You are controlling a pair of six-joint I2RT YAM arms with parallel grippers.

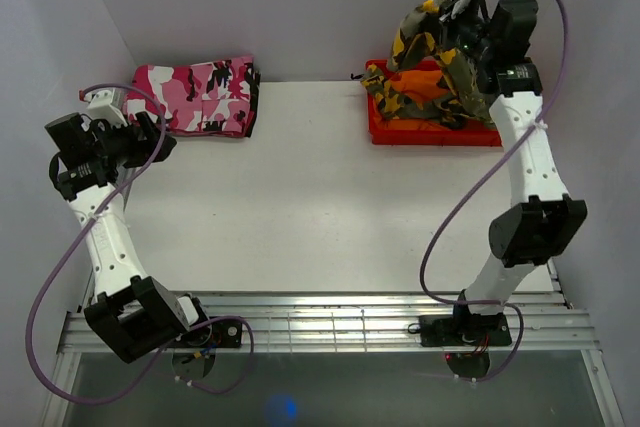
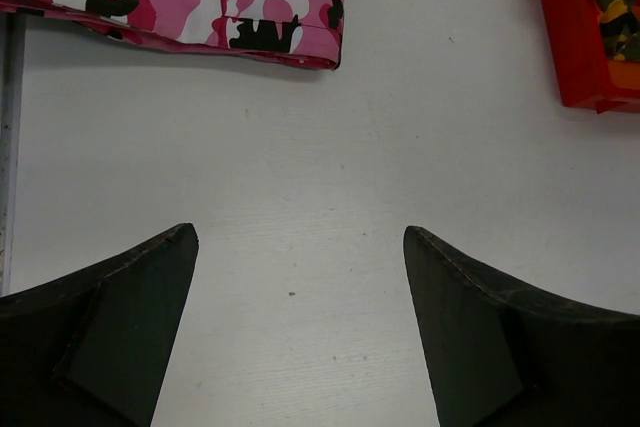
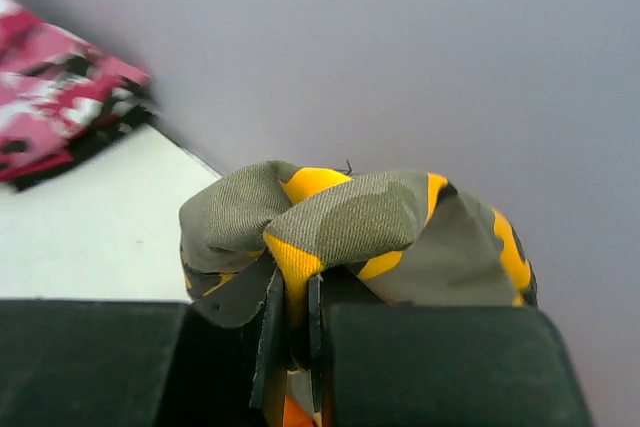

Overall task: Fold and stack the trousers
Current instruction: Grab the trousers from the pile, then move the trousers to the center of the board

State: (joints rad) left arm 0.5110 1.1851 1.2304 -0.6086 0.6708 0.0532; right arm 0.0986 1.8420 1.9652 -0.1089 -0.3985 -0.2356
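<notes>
White surface (image 1: 320, 197), grey walls. The trousers (image 1: 418, 35) hang bunched over the red bin (image 1: 430, 137), a fold pinched in the right claw (image 3: 297, 307); left claw (image 2: 300, 287) spread, empty. Soft, light, floppy cloth: likely best gripped at the waistband

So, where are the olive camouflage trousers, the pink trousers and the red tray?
olive camouflage trousers (image 3: 360, 222): right wrist view, bunched fold.
pink trousers (image 1: 200, 97): top external view, folded middle.
red tray (image 1: 430, 135): top external view, front wall.
</notes>
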